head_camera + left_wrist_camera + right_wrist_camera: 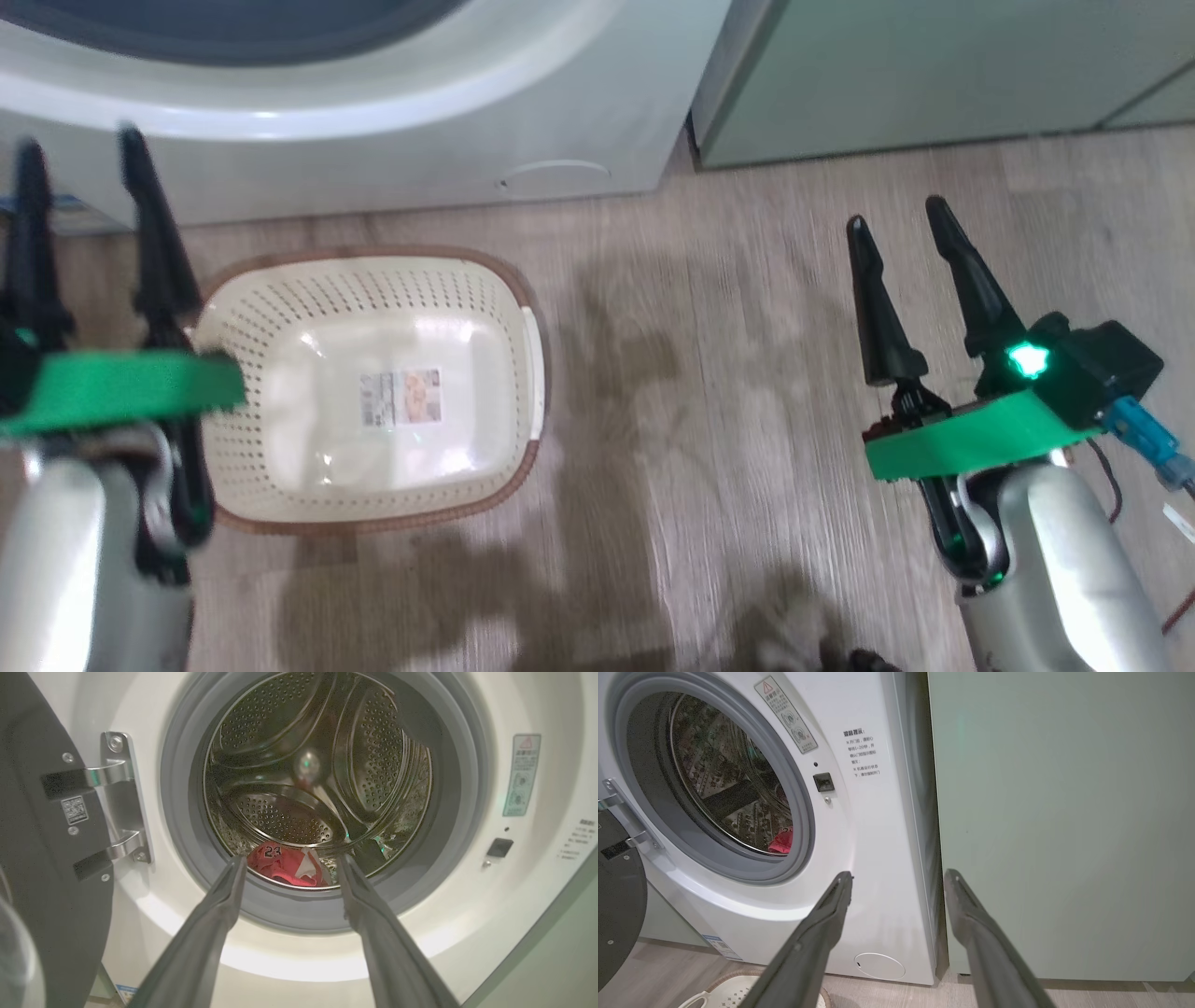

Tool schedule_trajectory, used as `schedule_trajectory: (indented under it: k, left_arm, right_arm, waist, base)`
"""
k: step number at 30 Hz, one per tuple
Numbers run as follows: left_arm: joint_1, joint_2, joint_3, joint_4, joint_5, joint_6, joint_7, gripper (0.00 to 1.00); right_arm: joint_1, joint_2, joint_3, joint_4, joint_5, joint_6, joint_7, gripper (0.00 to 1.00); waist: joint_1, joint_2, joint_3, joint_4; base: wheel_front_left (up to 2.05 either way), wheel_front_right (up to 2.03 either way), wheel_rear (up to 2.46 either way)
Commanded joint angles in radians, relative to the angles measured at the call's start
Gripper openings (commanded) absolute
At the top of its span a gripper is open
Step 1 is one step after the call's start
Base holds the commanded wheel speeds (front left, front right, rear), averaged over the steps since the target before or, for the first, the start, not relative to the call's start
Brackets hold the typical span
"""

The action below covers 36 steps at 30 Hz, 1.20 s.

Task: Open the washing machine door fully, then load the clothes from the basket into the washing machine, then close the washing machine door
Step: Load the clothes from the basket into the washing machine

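Clothes (285,865) lie in the washing machine (467,905), door (46,882) open, basket (280,303) before it.

Cropped by left edge: washing machine door (51,882). Mostly hidden behind grey gasket (801,826): clothes (781,841). Cropped by bottom edge: basket (721,991). Blurred, unreadable: label (400,396) on basket base.

The washing machine (873,858) is showing a smooth white shell that is shining softly. Its steel drum (289,812) is gleaming like a mirror, with tiny holes all over. The grey ring (180,812) around the opening is looking like dull rubber. The door hinge (122,798) is shining as bare metal. The clothes (285,865) are looking like soft red cloth. The basket (280,308) is looking like smooth cream plastic full of holes, with a paper label (400,397) on its base. The floor (747,327) is showing grainy wood boards. The cabinet (1064,812) is looking smooth and dull. The fingers (817,938) are looking dark and matt.
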Motion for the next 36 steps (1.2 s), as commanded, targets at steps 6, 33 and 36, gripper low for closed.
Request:
schedule_trajectory:
  k: [6, 33, 36]
  left_arm:
    - [0.149, -0.026, 0.045, -0.051, 0.115, -0.064, -0.005, 1.00]
    - [0.419, -0.083, -0.005, -0.034, 0.170, -0.087, 0.010, 1.00]
    - [0.435, -0.079, -0.011, -0.037, 0.174, -0.085, 0.017, 1.00]
  right_arm:
    - [0.057, -0.003, -0.005, -0.031, -0.024, 0.000, 0.032, 1.00]
    - [0.260, -0.003, -0.076, -0.117, -0.075, 0.000, 0.150, 1.00]
    - [0.277, -0.003, -0.080, -0.128, -0.082, 0.000, 0.161, 1.00]
  waist:
    - [0.0001, -0.0001, -0.111, 0.035]
    - [0.0001, -0.0001, -0.376, 0.063]
    - [0.0001, -0.0001, -0.395, 0.067]
  base:
    - [0.00, 0.00, 0.00]
    - [0.00, 0.00, 0.00]
    - [0.00, 0.00, 0.00]
